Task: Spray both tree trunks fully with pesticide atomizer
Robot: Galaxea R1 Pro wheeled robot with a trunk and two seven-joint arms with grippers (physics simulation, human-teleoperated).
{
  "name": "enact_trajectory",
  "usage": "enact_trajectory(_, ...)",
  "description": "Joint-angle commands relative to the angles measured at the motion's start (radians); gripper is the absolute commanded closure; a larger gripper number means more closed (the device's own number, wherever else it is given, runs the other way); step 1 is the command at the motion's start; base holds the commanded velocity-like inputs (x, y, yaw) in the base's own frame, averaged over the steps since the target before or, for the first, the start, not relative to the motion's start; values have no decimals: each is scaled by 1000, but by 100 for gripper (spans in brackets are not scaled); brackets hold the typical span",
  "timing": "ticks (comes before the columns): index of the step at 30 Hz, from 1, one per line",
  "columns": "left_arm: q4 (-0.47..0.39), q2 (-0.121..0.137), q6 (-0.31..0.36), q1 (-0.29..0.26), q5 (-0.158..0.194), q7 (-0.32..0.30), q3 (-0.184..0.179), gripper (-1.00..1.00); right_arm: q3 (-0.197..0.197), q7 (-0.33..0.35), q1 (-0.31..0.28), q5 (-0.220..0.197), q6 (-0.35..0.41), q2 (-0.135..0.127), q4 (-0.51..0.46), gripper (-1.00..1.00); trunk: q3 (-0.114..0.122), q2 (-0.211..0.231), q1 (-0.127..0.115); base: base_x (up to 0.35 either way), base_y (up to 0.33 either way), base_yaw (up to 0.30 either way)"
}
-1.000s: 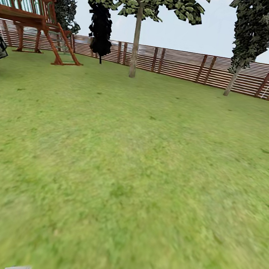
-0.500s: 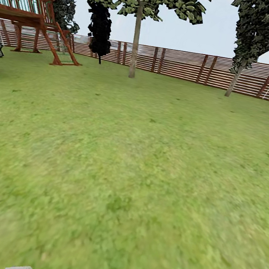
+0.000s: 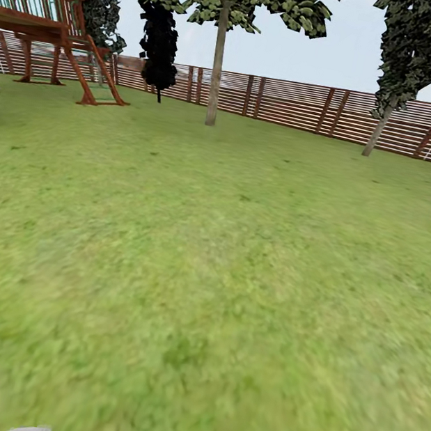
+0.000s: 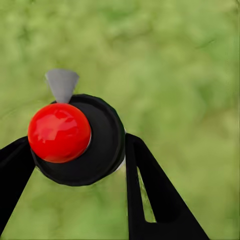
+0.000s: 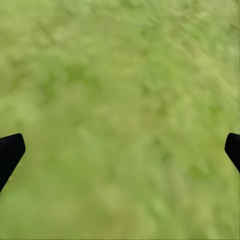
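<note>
Landmark: the brown slat fence [image 3: 298,106] along the far edge of the lawn [image 3: 208,257]; everything below is placed against it.
What changed: over the last second the whole head view has slid. The play tower [image 3: 47,9] at the fence's left end has drifted toward the picture's left edge, and the thin right-hand tree [image 3: 412,59] in front of the fence has moved further right. That is the camera and base turning or rolling, not the garden's things moving.
Left gripper [image 4: 75,150]: closed around the pesticide atomizer [image 4: 80,140], one black finger [image 4: 145,190] on each side of its round black body, the red knob and grey nozzle facing the wrist camera.
Right gripper [image 5: 120,145]: spread wide with nothing between the fingers, grass beyond.
Atomizer location: in the left gripper, on the near side of the lawn, well apart from the fence.
Trees: a pale-trunked tree [image 3: 220,54] stands just in front of the fence, left of its middle; whether it is one of the two thick trunks to spray cannot be told.
Meaning for the task: pickup looks done; the robot appears to be in transit, and no white specks show on any trunk.
</note>
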Motion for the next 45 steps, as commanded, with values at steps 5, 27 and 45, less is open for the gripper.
enact_trajectory(5,0,0,0,0,0,0,1,100,0,0,0,0,0,0,0,-100,0,0,0,339,0,0)
enact_trajectory(27,0,-1,0,0,0,0,1,100,0,0,0,0,0,1,0,-100,0,0,0,339,0,0)
enact_trajectory(45,1,-1,0,0,0,0,0,100,0,0,0,0,0,0,0,-100,0,0,0,339,0,0)
